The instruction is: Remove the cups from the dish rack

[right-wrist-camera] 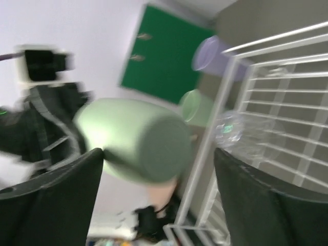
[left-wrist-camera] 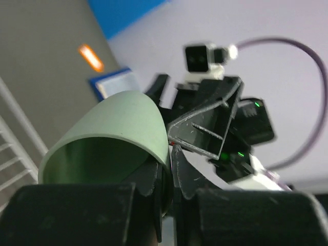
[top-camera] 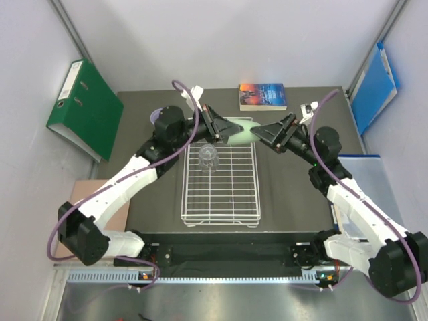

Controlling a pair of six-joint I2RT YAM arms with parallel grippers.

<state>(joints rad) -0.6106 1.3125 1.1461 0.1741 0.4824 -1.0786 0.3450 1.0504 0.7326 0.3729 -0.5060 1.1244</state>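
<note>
Left gripper (left-wrist-camera: 170, 154) pinched on pale green cup (left-wrist-camera: 113, 128) rim, near dish rack (top-camera: 221, 218) far edge. Right gripper (top-camera: 259, 132) wide open, facing it. Clear glass (top-camera: 208, 158) in rack.

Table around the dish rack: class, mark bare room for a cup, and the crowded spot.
Bare: the table between the dish rack and the right arm; the rack's near half. Crowded: its far edge, around the glass cup and held pale green cup.
</note>
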